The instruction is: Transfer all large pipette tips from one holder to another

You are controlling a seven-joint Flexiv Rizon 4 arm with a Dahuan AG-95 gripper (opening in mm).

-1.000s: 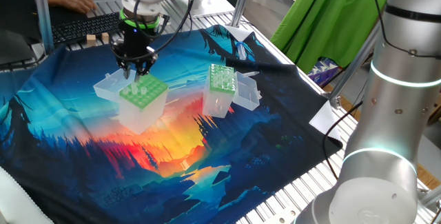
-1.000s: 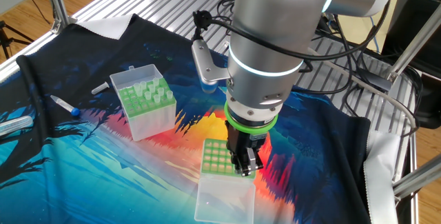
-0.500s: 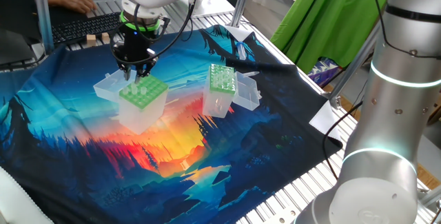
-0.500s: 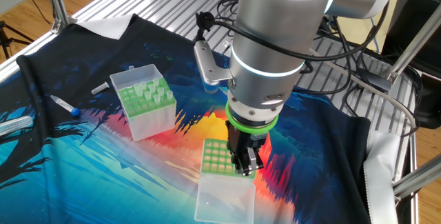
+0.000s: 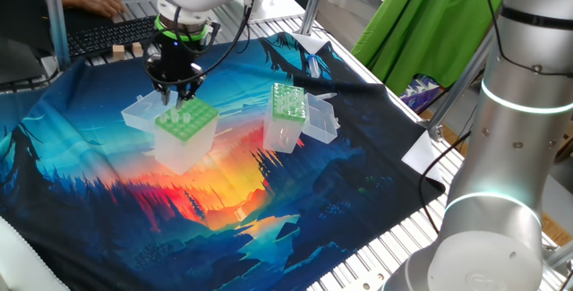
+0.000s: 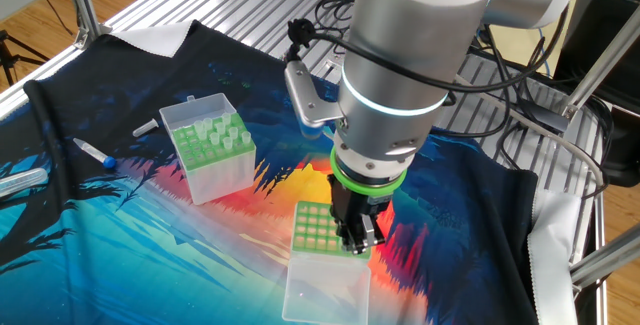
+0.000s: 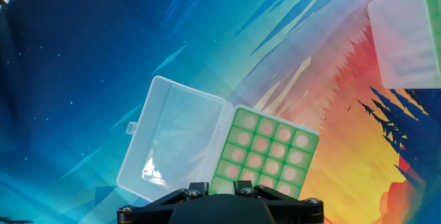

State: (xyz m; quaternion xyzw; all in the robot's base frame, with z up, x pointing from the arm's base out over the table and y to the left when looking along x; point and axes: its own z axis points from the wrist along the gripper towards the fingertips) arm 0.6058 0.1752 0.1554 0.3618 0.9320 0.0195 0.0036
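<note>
One holder (image 5: 190,128) (image 6: 312,227) (image 7: 269,156), a clear box with a light-green plate of wide holes, stands with its lid (image 7: 172,145) folded open. My gripper (image 5: 175,95) (image 6: 357,241) hangs just above the plate's edge. In one fixed view a pale large pipette tip (image 5: 168,98) shows between the fingers, its lower part still in the plate. The hand view shows the gripper's base. Another holder (image 5: 288,103) (image 6: 207,155) (image 7: 406,38), narrower with a finely dotted plate, stands apart. Several tips (image 6: 226,137) stand up from it.
A blue-capped pen (image 6: 94,152), a clear tube (image 6: 20,180) and a small white piece (image 6: 146,127) lie on the printed cloth beside the narrower holder. A keyboard (image 5: 107,33) and a person's hand (image 5: 94,1) are at the table's far edge. The arm's column (image 5: 506,130) stands at one side.
The gripper has stayed still over the wide-holed holder. Both boxes have stayed where they were.
</note>
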